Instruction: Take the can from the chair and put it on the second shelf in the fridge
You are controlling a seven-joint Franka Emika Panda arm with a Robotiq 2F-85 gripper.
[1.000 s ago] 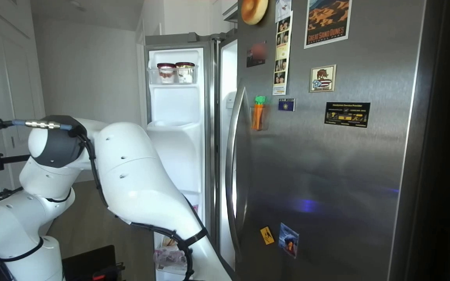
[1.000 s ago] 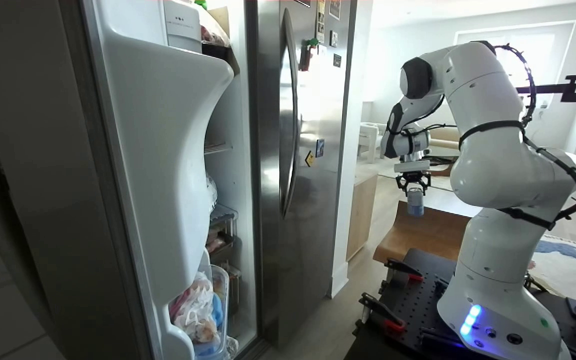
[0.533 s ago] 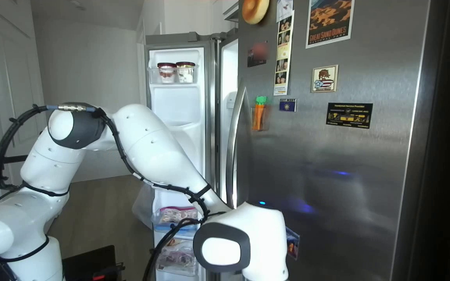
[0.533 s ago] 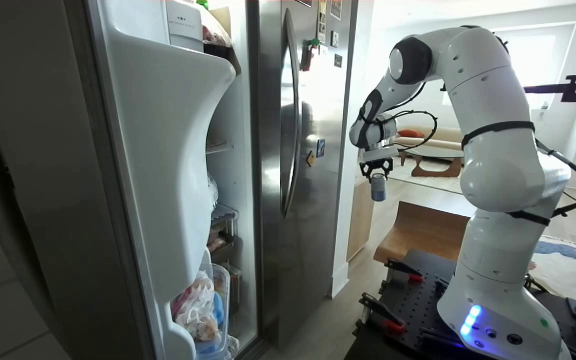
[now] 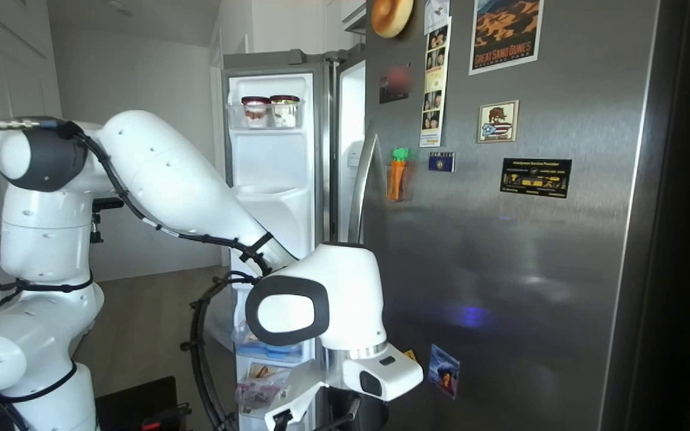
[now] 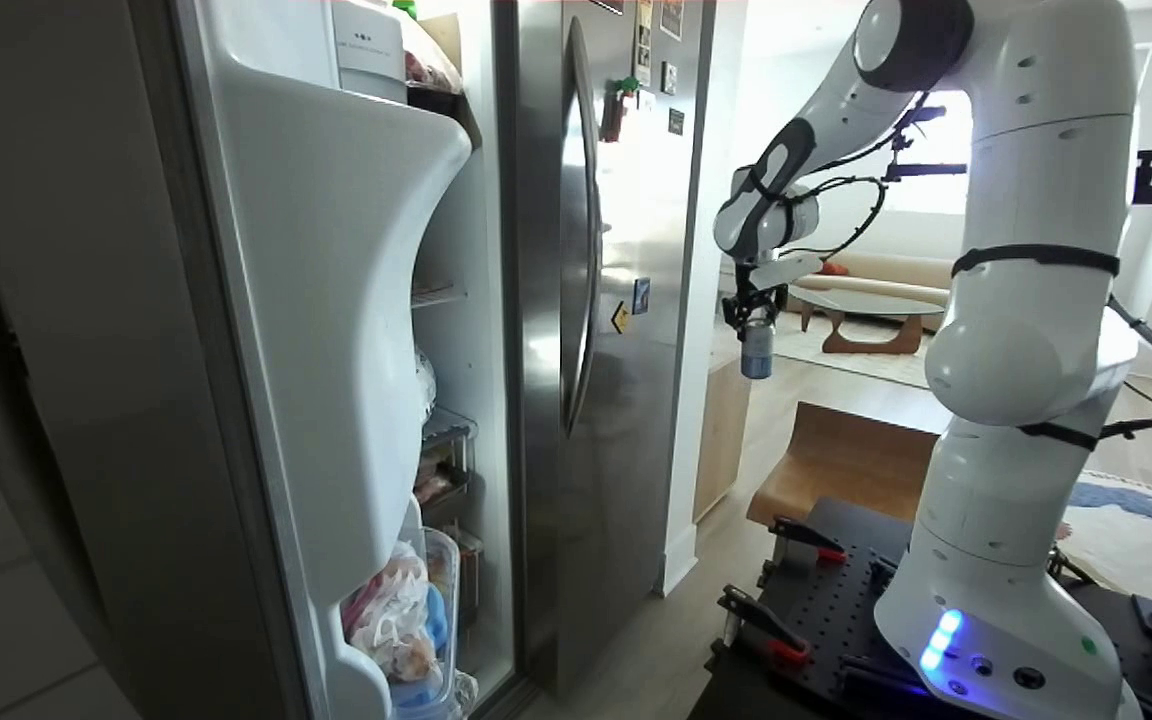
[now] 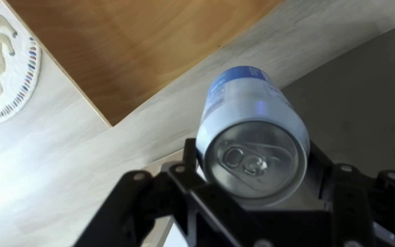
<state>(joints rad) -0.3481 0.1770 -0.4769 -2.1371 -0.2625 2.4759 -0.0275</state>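
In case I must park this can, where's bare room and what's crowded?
Bare: the visible wood of the chair, bordered by floor and rug. Crowded: the clear bin low on the fridge's open door, packed with bagged items. The fridge's inside is mostly hidden; I can't judge room there.

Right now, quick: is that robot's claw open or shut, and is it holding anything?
Gripper: closed, holding the can in the air, gripped near its lid end.

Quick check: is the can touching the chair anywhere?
Apart. An exterior view shows pale floor between the can and the chair, as does the wrist view.
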